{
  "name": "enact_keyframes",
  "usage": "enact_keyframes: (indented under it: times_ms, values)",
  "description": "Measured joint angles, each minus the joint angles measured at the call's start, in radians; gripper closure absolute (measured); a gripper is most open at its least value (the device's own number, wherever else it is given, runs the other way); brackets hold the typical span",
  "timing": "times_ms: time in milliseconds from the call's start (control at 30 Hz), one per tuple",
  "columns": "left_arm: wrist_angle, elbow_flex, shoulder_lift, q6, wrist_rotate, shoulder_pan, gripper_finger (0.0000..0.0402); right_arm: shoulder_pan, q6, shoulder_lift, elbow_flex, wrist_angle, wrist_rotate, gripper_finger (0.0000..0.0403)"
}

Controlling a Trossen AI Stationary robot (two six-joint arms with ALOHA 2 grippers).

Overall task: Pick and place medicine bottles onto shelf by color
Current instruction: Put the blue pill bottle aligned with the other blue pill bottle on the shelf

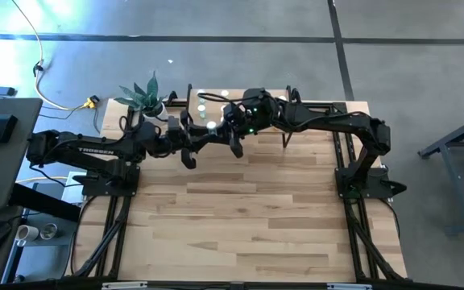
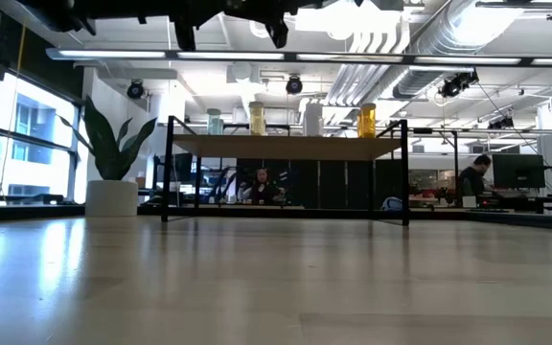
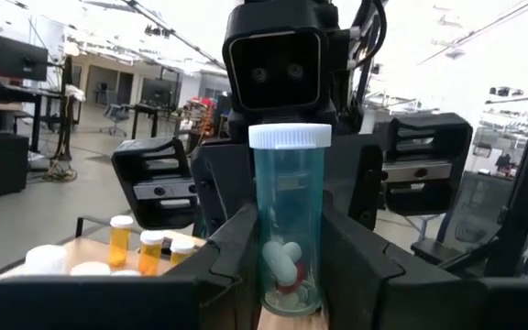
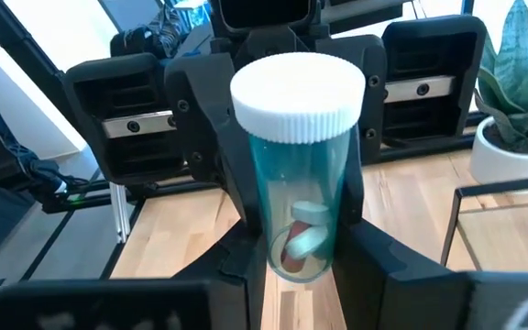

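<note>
A teal-green medicine bottle with a white cap and a few pills inside hangs in the air between both arms. My left gripper and my right gripper face each other, and both are shut on it. In the high view they meet over the left end of the shelf. Green, yellow, white and orange bottles stand upright on the shelf top. My left gripper pinches the bottle's lower body between its two fingers, coming about level from the table's left. The bottle stands upright, cap up, clear of table and shelf. My right gripper pinches the same bottle low on its body between its two fingers, coming from the table's right and slanting slightly down. The cap tilts toward this wrist's camera.
A potted plant stands at the table's far left corner, beside the shelf. Green bottles with white caps crowd the shelf's left part below the grippers. The wide plank tabletop stretches toward the near edge.
</note>
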Motion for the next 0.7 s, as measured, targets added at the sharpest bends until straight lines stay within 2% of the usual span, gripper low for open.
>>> enact_keyframes:
  times_ms: [167, 500, 700]
  values:
    - [-0.053, 0.001, -0.001, 0.0, -0.002, 0.0, 0.0291, 0.0, 0.004, 0.0, -0.001, -0.034, 0.01, 0.032]
    - [-0.195, 0.0, -0.004, 0.001, -0.042, 0.0, 0.021, -0.005, -0.004, 0.0, -0.002, -0.17, 0.058, 0.032]
    - [-0.332, -0.003, -0.037, 0.001, -0.052, -0.001, 0.0197, -0.006, -0.004, -0.001, 0.0, -0.241, 0.063, 0.0321]
